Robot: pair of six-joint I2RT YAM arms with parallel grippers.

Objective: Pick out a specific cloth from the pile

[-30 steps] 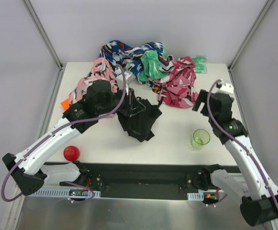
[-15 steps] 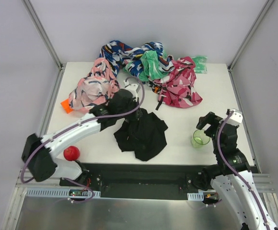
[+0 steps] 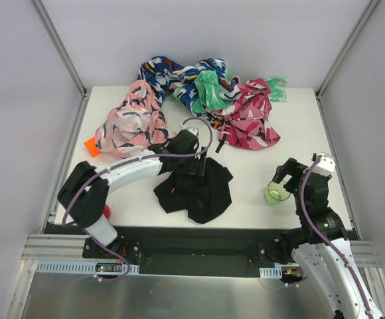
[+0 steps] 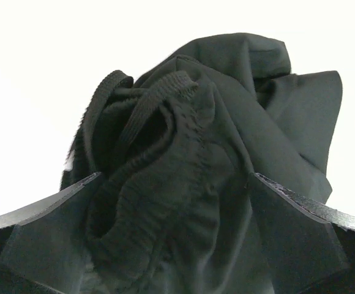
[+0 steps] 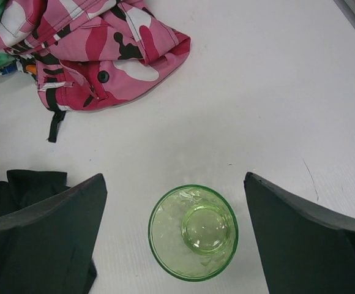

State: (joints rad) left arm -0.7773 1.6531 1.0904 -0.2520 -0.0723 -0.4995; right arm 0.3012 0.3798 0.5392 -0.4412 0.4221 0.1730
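Left wrist: cloth point(image 4: 190, 184) between spread fingers point(image 4: 46, 242)

Cloth point(image 3: 199, 199) before pile point(image 3: 209, 90) (cup point(image 3: 277, 192) rightward)

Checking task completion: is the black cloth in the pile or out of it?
Out. The black cloth lies bunched on the table, apart from the pile of patterned fabrics and nearer the arms.

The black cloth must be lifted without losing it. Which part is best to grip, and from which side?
Grip the bunched elastic waistband of the black cloth, coming down from above. That ridge stands up in folds between the open fingers of the left end effector; the rest lies flat on the table, likely harder to pinch.
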